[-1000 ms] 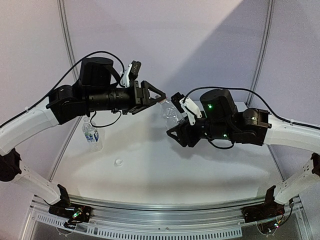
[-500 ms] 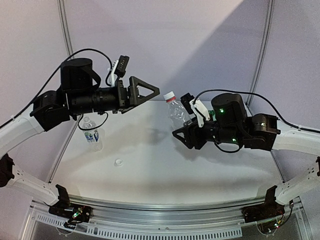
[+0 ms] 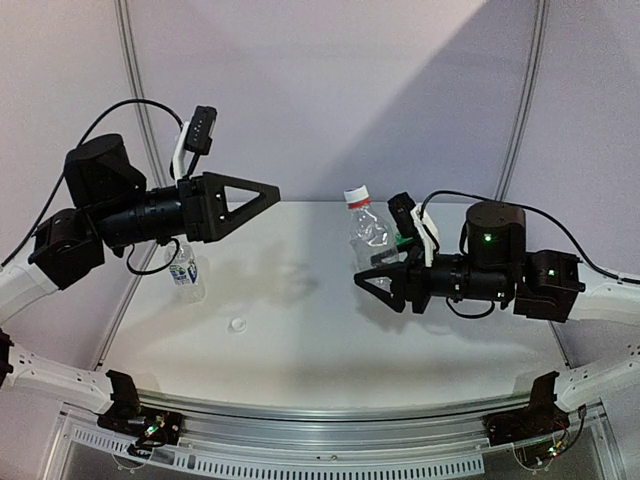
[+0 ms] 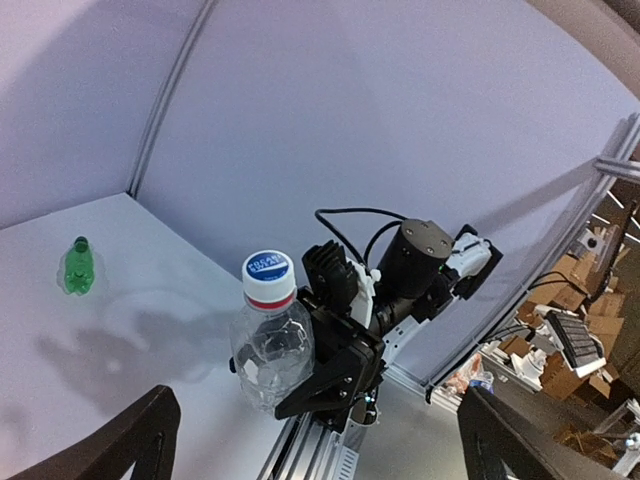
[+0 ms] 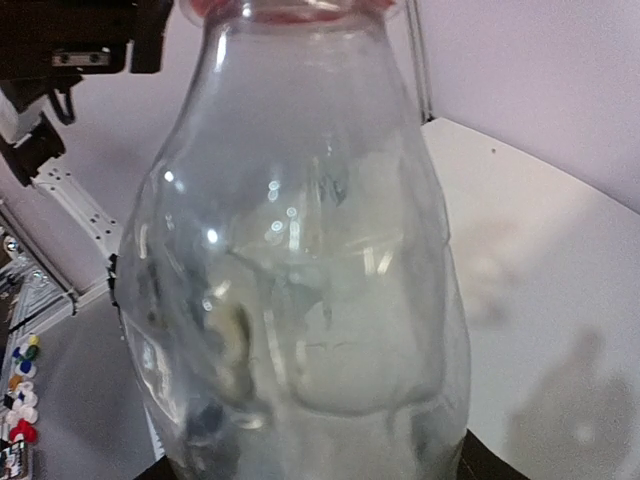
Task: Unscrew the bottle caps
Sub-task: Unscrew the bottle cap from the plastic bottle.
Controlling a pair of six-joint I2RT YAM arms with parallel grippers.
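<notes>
My right gripper (image 3: 380, 247) is shut on the body of the short clear unlabelled bottle (image 3: 368, 232) and holds it upright above the table. The bottle's white cap (image 3: 357, 196) (image 4: 269, 278), with a red ring under it, sits on the neck. My left gripper (image 3: 265, 195) stands open up at the left, well apart from that cap, with nothing between its fingers (image 4: 135, 435). The bottle (image 5: 300, 260) fills the right wrist view. A labelled bottle (image 3: 186, 272) stands at the table's left, its top hidden by my left arm. A loose white cap (image 3: 237, 325) lies on the table.
A green bottle (image 4: 78, 265) stands far back on the white table (image 3: 300, 340) in the left wrist view. Purple walls close the table at the back and sides. A metal rail (image 3: 320, 415) runs along the near edge.
The left gripper has opened wide and drawn back to the left, away from the bottle's cap. The right arm has shifted right, still holding the bottle.
</notes>
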